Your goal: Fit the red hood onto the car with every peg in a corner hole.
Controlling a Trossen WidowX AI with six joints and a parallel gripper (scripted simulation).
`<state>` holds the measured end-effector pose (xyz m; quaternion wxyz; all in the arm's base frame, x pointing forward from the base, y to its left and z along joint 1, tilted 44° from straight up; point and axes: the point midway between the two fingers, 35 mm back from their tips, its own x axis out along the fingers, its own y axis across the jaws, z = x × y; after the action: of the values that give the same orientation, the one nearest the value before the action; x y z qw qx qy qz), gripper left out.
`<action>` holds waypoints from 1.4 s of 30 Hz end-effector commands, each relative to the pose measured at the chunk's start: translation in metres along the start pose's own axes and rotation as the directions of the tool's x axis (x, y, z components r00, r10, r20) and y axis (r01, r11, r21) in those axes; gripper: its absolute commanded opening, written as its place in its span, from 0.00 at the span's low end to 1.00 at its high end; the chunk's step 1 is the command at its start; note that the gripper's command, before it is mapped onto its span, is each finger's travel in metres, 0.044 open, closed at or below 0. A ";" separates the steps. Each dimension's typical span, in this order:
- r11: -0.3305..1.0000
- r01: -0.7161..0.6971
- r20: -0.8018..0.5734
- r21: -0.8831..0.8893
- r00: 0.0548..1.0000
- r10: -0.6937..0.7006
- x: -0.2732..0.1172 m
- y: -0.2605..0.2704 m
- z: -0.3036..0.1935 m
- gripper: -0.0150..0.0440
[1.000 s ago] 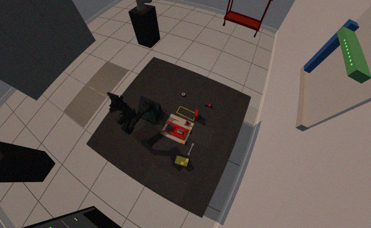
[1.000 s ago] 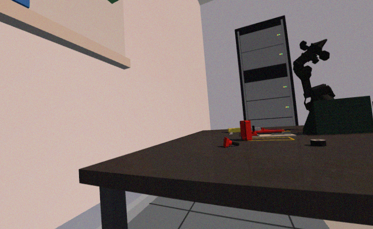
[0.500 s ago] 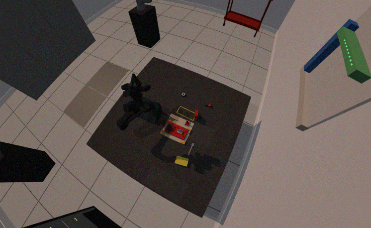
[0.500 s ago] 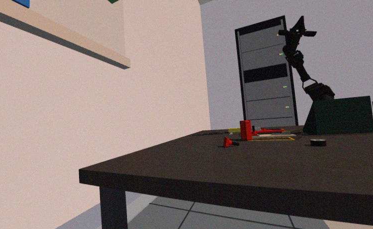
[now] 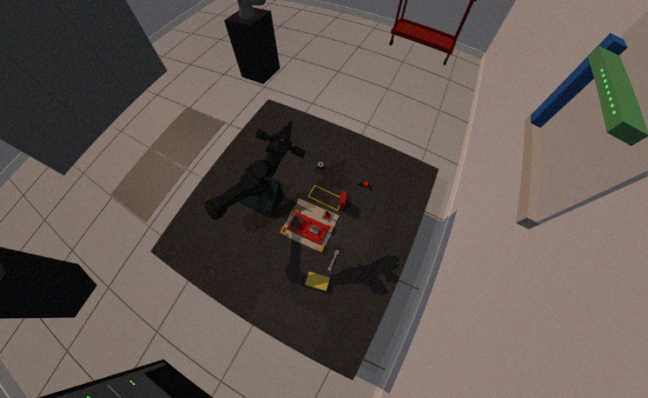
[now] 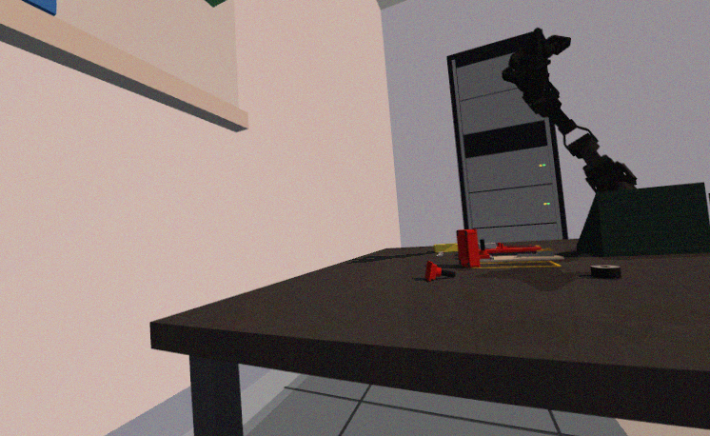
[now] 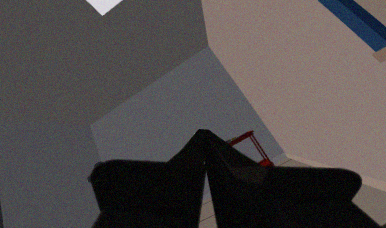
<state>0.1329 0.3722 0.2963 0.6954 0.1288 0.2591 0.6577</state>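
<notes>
The hood appears to be the red block (image 5: 342, 200) (image 6: 467, 247) standing on edge beside the yellow outline. The red car chassis (image 5: 304, 235) (image 6: 519, 248) sits in the pale jig (image 5: 309, 205) (image 6: 528, 258). A grey block (image 5: 314, 229) on its deck looks like the engine. The pegs and the hood's corner holes are too small to make out. My gripper (image 5: 289, 123) (image 7: 202, 134) is shut and empty, its fingertips together in the wrist view. It is raised high above the table, well away from hood and chassis; the wrist view shows only room.
The yellow outline (image 5: 324, 186) lies beside the jig. A small red piece (image 5: 327, 215) is at the jig's edge. Around are a black-and-white roll (image 5: 320, 164) (image 6: 604, 270), a red-and-black item (image 5: 365, 183) (image 6: 430, 270), a wrench (image 5: 333, 260) and a yellow block (image 5: 317, 280).
</notes>
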 end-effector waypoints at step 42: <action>-0.843 0.394 -0.665 0.365 -0.523 -0.533 -0.157 -0.395 -0.208 0.25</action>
<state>0.3543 0.1438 -0.0549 0.7221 0.1487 0.4047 -0.5411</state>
